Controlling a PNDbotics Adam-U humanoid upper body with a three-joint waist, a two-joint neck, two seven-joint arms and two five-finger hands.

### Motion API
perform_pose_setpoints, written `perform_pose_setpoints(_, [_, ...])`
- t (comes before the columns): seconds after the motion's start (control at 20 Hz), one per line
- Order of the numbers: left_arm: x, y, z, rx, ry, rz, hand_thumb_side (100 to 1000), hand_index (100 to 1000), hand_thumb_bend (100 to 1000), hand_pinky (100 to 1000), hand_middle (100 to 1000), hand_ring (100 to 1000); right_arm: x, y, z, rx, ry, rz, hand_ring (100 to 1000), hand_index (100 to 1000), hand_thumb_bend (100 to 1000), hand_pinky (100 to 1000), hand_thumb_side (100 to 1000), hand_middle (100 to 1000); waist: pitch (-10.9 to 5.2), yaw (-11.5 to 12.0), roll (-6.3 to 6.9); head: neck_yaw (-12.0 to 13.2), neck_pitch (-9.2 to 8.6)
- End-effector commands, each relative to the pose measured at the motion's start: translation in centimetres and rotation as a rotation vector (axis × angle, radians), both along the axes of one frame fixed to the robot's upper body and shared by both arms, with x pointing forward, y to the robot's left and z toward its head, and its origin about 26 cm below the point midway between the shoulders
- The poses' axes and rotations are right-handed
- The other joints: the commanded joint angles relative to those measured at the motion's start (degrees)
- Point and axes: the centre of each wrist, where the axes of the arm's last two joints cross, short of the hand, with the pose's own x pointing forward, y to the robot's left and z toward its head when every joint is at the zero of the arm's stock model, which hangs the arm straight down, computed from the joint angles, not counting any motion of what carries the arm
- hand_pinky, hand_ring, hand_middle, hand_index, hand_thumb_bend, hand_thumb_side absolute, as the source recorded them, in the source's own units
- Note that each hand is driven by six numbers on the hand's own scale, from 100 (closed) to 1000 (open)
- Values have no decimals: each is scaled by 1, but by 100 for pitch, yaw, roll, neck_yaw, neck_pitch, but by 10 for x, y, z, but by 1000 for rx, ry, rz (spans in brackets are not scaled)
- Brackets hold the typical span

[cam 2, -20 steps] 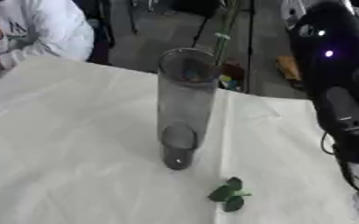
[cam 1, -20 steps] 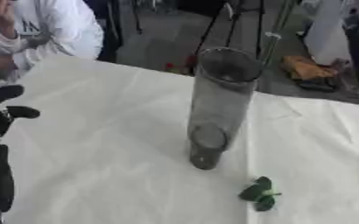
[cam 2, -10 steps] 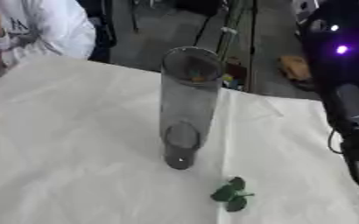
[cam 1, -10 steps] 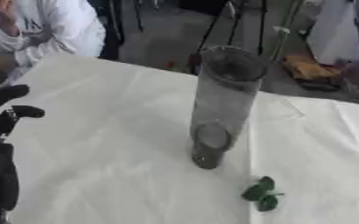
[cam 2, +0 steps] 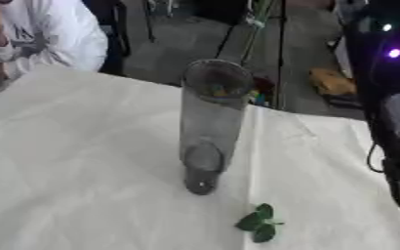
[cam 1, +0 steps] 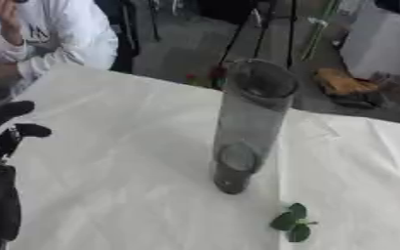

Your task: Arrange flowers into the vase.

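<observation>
The tall clear glass cylinder vase [cam 1: 248, 128] stood upright at frame centre on the white cloth-covered table [cam 1: 118, 166], unmoved over 1 second. The left hand [cam 1: 7, 132] remained relaxed open at left edge. A loose green leaf sprig [cam 1: 292, 223] lay near the base; no flower was inserted.

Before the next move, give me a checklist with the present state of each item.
1. Vase upright on the white tablecloth: ok, the tall clear glass cylinder stands on its base.
2. Vase mouth free: ok, nothing covers the rim; no stem shows inside.
3. Flower in a hand: cannot tell. Green stems show high behind the vase, but what holds them is out of view.
4. Left hand out of the way: ok, it rests at the left edge, fingers relaxed, holding nothing.
5. Right hand ready: cannot tell, only the black right arm shows at the right edge.
6. Loose leaf sprig on the cloth: not ok, it lies near the vase base.
</observation>
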Motion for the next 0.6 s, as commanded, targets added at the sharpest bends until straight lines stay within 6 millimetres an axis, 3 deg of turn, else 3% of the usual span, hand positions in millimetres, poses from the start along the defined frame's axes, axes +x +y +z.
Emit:
perform_pose_setpoints(0.05, [-3, -1, 9, 3, -36, -12, 1000, 914, 395, 539, 702, 684, -13, -3, 8, -9, -99, 36, 100, 100, 174, 100, 631, 100, -76, 11, 36, 35, -90])
perform_pose_setpoints(0.6, [-3, -4, 11, 2, -43, -17, 1000, 914, 388, 539, 702, 683, -19, 1, 1, -38, -282, 162, 100, 100, 166, 100, 598, 100, 73, 101, -15, 58, -130])
